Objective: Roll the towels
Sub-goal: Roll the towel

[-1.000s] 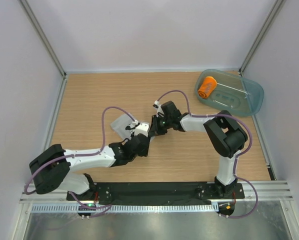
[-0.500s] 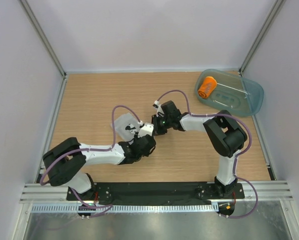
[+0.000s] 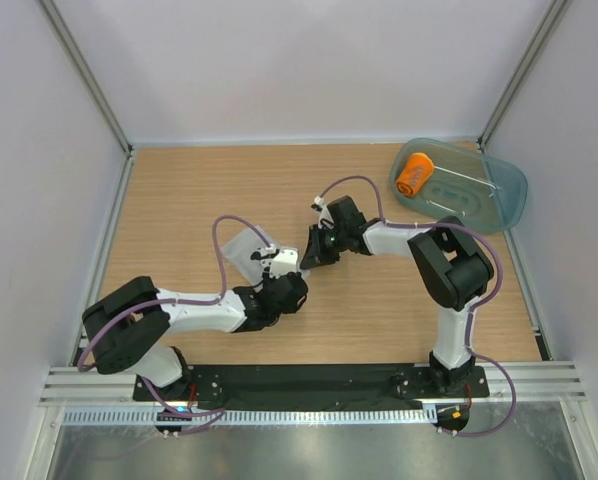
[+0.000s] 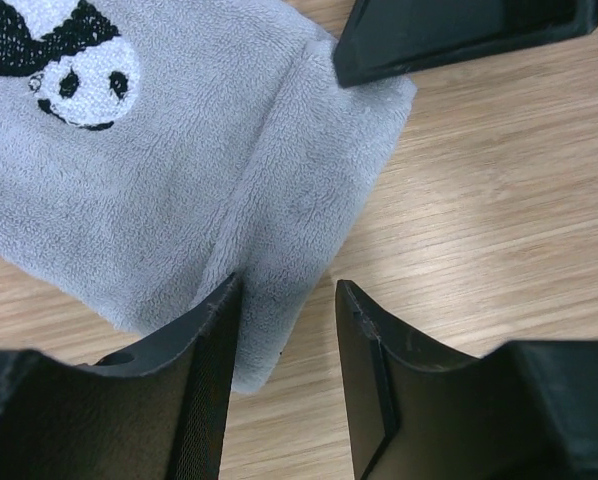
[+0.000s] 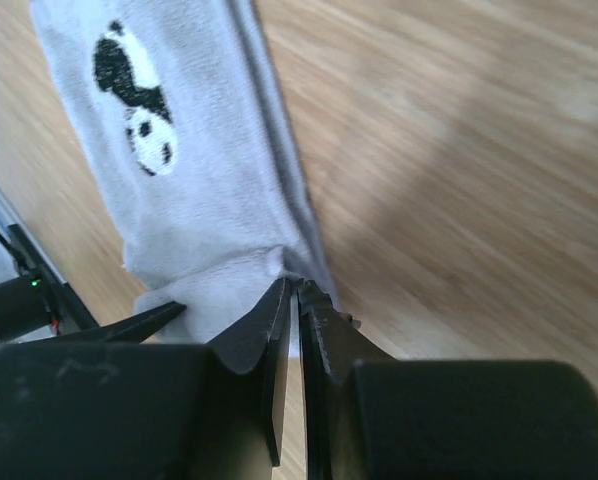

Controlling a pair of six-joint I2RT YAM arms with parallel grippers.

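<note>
Grey towel flat, middle of table; soft, light, floppy. Right end effector nearly closed, pinching its corner. Left end effector half open astride folded edge, gripping nothing. Best hold, I reckon: that doubled edge.

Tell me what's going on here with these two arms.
Both arms are working on the grey towel, which lies on the table with one edge folded over. The right end effector is pinched shut on that folded edge. The left end effector is open and straddles the towel's near corner. An orange towel, rolled up, sits in the blue tub at the far right.
</note>
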